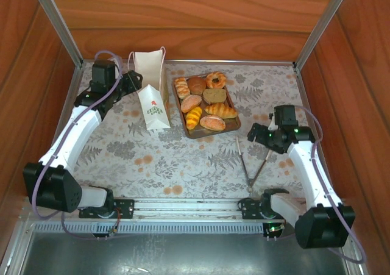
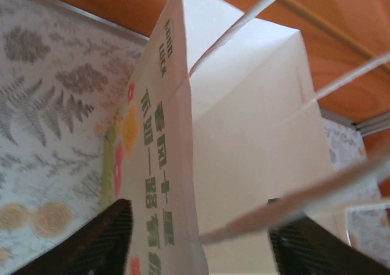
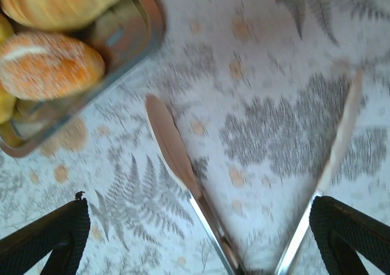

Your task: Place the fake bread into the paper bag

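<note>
Closest to the lens, in your right wrist view, two dark fingers (image 3: pixel 46 241) sit wide apart at the bottom corners. The metal tongs (image 3: pixel 177 147) lie spread on the fern-print surface (image 3: pixel 274 55) between and beyond them. That view also catches a corner of the brown tray (image 3: pixel 152 19) and a sugared bun (image 3: pixel 49 64).

The overhead view shows all the fake bread (image 1: pixel 204 101) heaped in that tray, with the paper bag (image 1: pixel 153 98) standing just left of it. Your left gripper (image 1: pixel 131 80) meets the bag from its left, arm stretched far forward. Its wrist view shows the fingers (image 2: pixel 103 241) spread either side of the bag's top, green lettering close up. Your right gripper (image 1: pixel 256 133) hovers by the tongs' tips, elbow bent.
</note>
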You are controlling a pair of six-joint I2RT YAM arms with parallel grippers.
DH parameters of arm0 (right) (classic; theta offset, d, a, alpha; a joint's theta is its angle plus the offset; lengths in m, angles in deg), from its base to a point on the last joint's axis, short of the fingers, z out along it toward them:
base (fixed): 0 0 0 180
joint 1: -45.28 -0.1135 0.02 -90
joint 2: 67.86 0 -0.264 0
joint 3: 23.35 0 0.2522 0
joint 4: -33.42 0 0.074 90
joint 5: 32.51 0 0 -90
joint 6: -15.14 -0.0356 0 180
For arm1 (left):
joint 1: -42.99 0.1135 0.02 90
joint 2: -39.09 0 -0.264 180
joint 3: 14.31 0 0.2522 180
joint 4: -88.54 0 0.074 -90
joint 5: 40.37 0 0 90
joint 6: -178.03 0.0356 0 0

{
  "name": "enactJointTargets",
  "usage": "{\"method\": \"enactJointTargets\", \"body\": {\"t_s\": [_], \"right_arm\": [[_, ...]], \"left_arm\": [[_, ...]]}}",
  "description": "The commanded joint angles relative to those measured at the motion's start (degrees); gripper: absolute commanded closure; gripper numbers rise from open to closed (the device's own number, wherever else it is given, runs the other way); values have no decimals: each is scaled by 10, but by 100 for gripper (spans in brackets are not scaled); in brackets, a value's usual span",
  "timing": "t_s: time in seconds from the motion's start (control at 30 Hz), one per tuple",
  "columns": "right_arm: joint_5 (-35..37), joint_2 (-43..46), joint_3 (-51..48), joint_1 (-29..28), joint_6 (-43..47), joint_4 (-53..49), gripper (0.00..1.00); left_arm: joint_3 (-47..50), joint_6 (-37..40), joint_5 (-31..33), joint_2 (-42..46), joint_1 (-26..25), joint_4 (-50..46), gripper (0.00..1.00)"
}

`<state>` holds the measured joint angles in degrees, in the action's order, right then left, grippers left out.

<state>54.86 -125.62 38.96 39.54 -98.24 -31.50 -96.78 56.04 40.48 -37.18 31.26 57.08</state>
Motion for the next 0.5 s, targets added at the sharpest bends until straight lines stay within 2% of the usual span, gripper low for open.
{"method": "enactJointTargets", "body": {"t_s": [0.0, 0.1, 0.23, 0.33, 0.47], "right_arm": [[38, 29, -23, -24, -62, -64, 0], [63, 32, -30, -62, -101, -82, 0], [92, 7, -47, -95, -142, -106, 0], [117, -6, -47, -124, -176, -109, 0], [116, -16, -81, -144, -213, -82, 0]], "left_arm": [[12, 27, -11, 36, 2, 8, 24], [29, 45, -12, 66, 2, 16, 14], [66, 58, 11, 110, 1, 39, 8], [90, 63, 31, 136, 1, 58, 7], [121, 71, 49, 157, 2, 86, 7]]}}
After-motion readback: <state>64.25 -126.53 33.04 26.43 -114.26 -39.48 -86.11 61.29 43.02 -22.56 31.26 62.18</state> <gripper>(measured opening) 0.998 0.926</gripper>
